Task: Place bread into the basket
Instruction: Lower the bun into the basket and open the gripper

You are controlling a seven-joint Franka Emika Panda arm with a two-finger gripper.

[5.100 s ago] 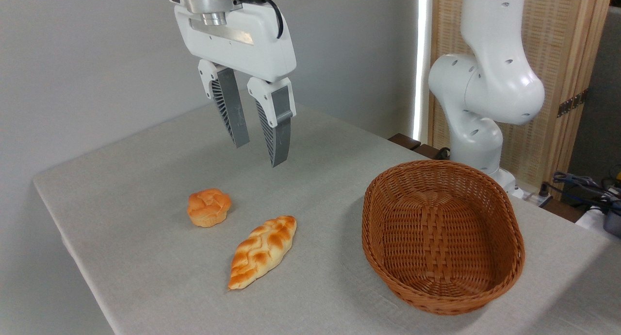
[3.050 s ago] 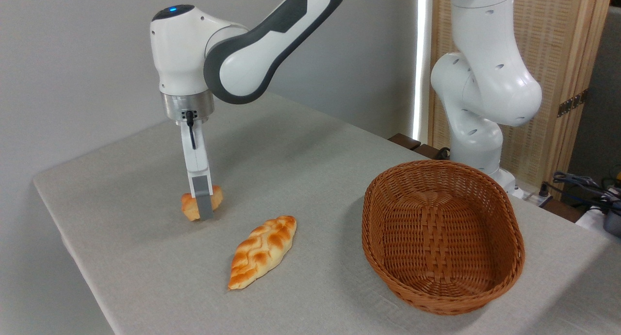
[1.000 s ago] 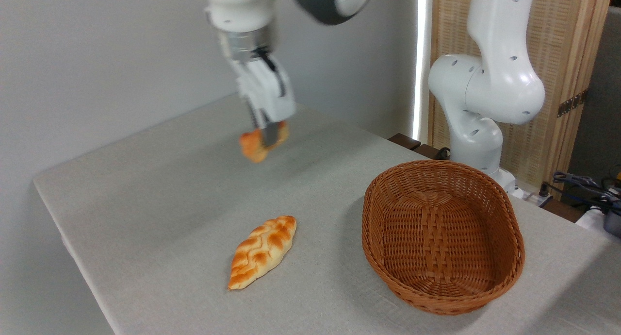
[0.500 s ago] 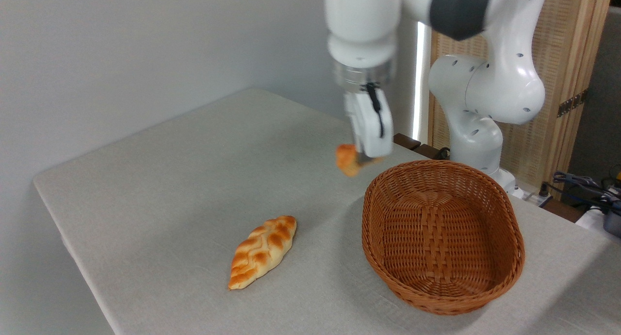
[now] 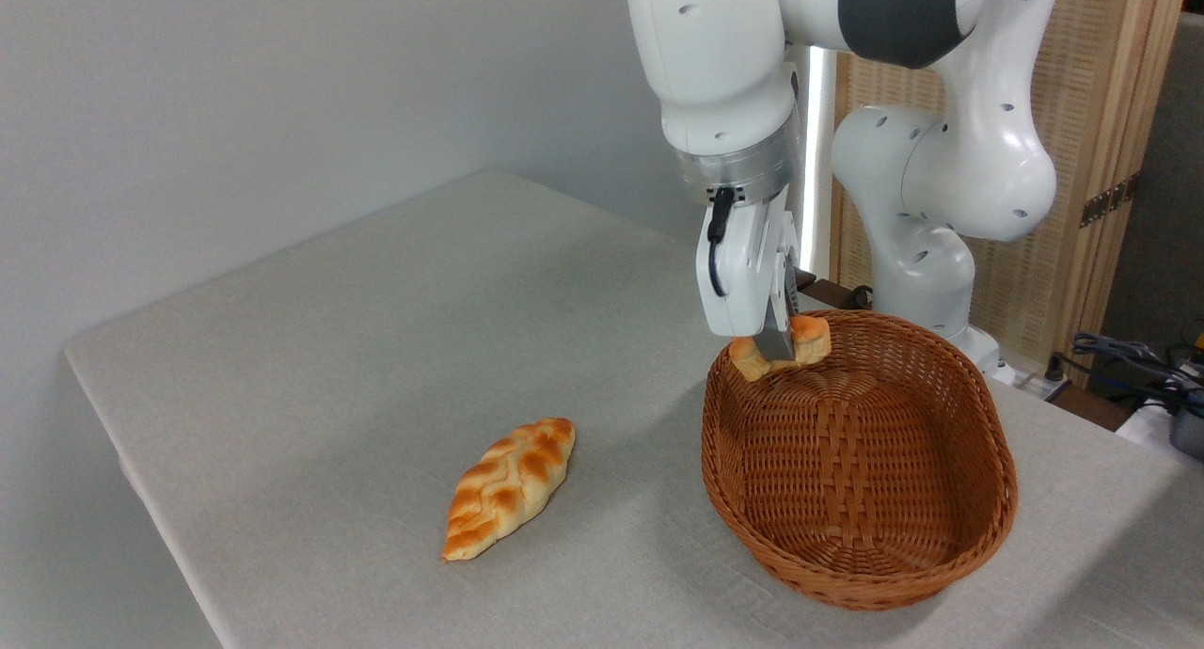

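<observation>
Bread (image 5: 811,334) now over basket (image 5: 978,536) — braided loaf (image 5: 509,487) unmoved

I am looking at a table (image 5: 310,348) draped in a pale grey cloth, stretching out left of the claw (image 5: 777,344) and below it. A plain grey wall (image 5: 235,103) is standing behind, off to the claw's left. To its right, a woven wooden-framed screen (image 5: 1091,113) is rising, with a bright strip of light (image 5: 816,141) glowing beside it. Cables (image 5: 1129,357) are lying far right.
</observation>
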